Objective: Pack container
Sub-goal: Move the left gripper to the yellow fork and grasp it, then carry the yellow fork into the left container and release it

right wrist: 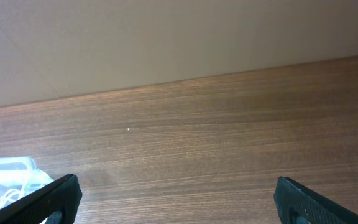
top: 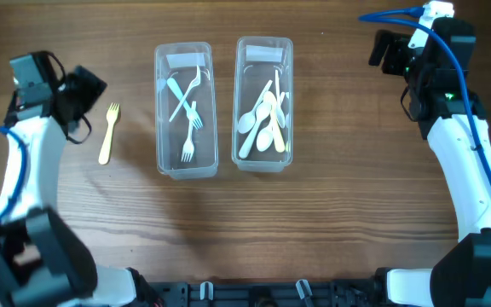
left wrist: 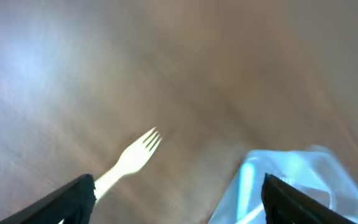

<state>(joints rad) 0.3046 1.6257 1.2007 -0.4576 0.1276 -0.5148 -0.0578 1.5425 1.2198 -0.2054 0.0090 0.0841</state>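
Two empty, released end effectors, left and right; fork on open wood left of container edge.

My left arm is stretched forward and bent inward, left gripper pointing right with jaws wide apart, nothing between them. Right arm reaches further out, right gripper turned left, jaws spread wide too, empty as well.

left arm and right arm: white tube links, black boxy joint housings, black bases. blue cable runs along each, looping free above right wrist. fingers black, wedge-shaped, matte.
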